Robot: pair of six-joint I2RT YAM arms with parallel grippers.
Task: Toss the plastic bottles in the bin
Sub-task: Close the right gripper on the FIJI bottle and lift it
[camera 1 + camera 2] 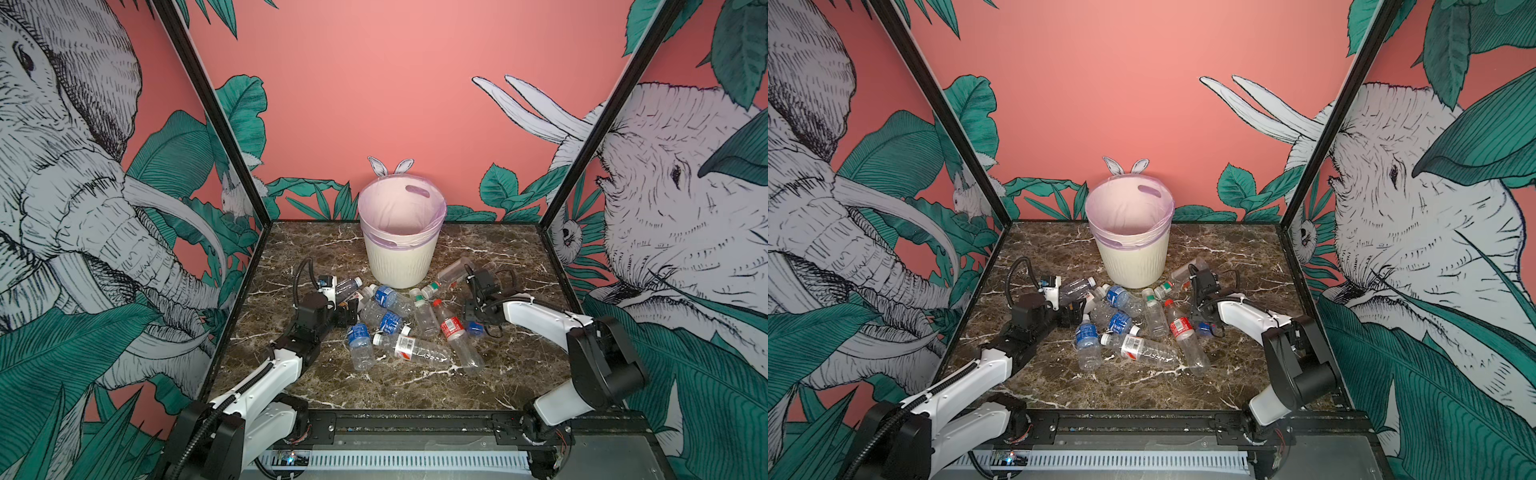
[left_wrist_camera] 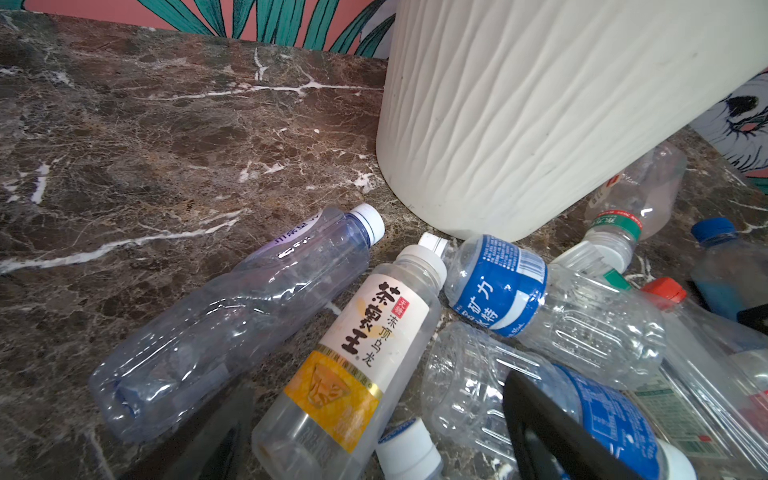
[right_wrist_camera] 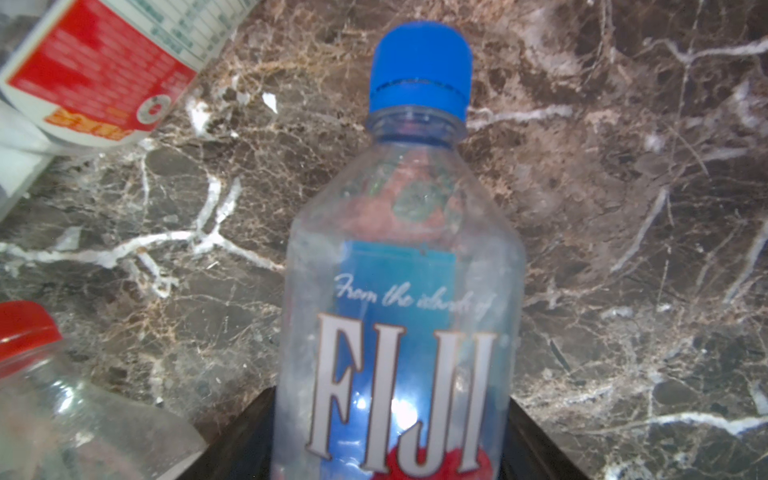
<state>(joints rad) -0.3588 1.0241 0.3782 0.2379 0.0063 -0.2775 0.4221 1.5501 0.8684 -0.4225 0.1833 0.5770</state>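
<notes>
While my right gripper (image 3: 390, 403) straddles the clear, blue-capped Fiji bottle (image 3: 399, 291), which lies on the marble right of the pile with its long axis along my reach, I cannot tell whether the jaws pinch it yet. The ribbed cream bin (image 1: 401, 266) stands at the back centre. My left gripper (image 2: 380, 386) is spread.

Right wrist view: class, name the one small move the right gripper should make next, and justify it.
Probably close firmly on the Fiji bottle: it sits between the right gripper's black fingers, and no firm grip shows yet. Lifting toward the bin comes after.
</notes>
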